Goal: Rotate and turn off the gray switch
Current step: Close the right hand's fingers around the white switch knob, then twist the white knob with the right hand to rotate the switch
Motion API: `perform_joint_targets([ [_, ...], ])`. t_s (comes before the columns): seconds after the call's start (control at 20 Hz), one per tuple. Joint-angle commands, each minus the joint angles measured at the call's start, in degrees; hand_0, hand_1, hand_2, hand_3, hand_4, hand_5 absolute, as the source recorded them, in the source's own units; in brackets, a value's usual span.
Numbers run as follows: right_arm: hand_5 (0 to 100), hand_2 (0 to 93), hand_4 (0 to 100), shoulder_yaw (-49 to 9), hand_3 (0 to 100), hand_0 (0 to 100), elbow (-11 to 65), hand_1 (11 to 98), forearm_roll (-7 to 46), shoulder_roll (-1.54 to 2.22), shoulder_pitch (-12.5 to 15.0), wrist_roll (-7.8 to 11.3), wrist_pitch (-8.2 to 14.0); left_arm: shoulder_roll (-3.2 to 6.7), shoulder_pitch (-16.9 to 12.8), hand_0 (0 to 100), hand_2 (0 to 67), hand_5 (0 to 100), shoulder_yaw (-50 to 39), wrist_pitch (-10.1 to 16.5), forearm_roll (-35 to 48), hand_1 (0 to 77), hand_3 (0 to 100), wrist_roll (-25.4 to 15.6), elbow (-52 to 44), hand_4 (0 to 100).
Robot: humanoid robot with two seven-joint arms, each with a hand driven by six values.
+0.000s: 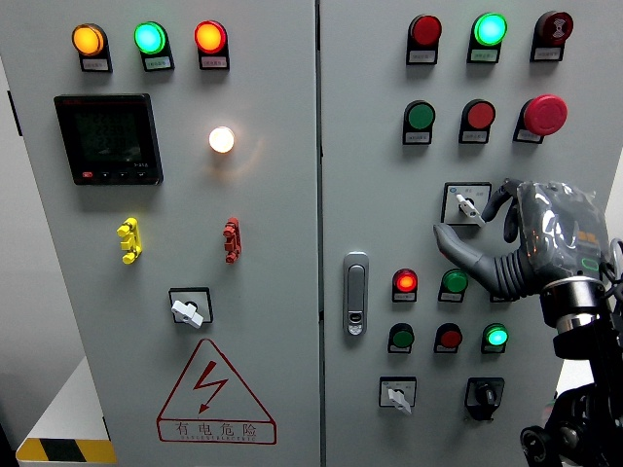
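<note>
Head camera, close, facing control panel point(195, 243)

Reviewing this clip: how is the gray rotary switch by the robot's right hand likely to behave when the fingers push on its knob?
The gray switch is a small lever knob set in a square plate fixed to the panel door, so it will probably pivot, not slide or lift. It looks rigid, likely plastic. Being narrow, it may slip from the right hand fingers, which sit close beside it.

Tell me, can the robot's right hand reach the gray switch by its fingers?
Probably yes. The right hand hangs open just right of the gray switch, fingers curled toward it, and nothing sits between them. It does not look to be touching the knob yet.
</note>
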State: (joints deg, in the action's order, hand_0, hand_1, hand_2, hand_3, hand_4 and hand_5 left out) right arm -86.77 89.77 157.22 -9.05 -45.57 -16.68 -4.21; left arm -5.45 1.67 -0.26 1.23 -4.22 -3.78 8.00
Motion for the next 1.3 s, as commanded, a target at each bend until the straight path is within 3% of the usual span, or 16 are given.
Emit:
perform_joint_targets([
  [0.0, 100, 66.5, 100, 0.11, 93, 0, -0.21, 33.6, 0.1, 0.0, -0.05, -0.1, -0.01, 0.0, 0.0, 0, 13.2, 12, 0.0, 0.0, 0.0, 0.0, 18, -0.09, 0.0, 10],
  [0.35, 100, 67.2, 100, 0.55, 94, 1, -0.56, 31.9, 0.28, 0.0, -0.48, -0.1, -0.01, 0.0, 0.0, 0, 13.2, 12, 0.0, 0.0, 0.0, 0.0, 18, 0.0, 0.0, 10],
  [0.5, 100, 67.2, 100, 0.81, 94, 10, -0.83, 32.3, 0.37, 0.0, -0.48, -0.98, -0.01, 0.0, 0.0, 0, 13.2, 12, 0.0, 0.0, 0.0, 0.0, 18, -0.09, 0.0, 10],
  [0.9, 100, 68.0, 100, 1.25, 95, 40, -0.92, 33.1, 0.37, 0.0, -0.84, -1.16, 0.08, 0.0, 0.0, 0, 13.2, 12, 0.0, 0.0, 0.0, 0.0, 18, -0.09, 0.0, 10],
  [1.25, 100, 68.4, 100, 1.6, 95, 50, -1.0, 32.2, 0.54, 0.0, -0.84, -1.59, -0.01, 0.0, 0.0, 0, 13.1, 12, 0.0, 0.0, 0.0, 0.0, 18, 0.0, 0.0, 10],
])
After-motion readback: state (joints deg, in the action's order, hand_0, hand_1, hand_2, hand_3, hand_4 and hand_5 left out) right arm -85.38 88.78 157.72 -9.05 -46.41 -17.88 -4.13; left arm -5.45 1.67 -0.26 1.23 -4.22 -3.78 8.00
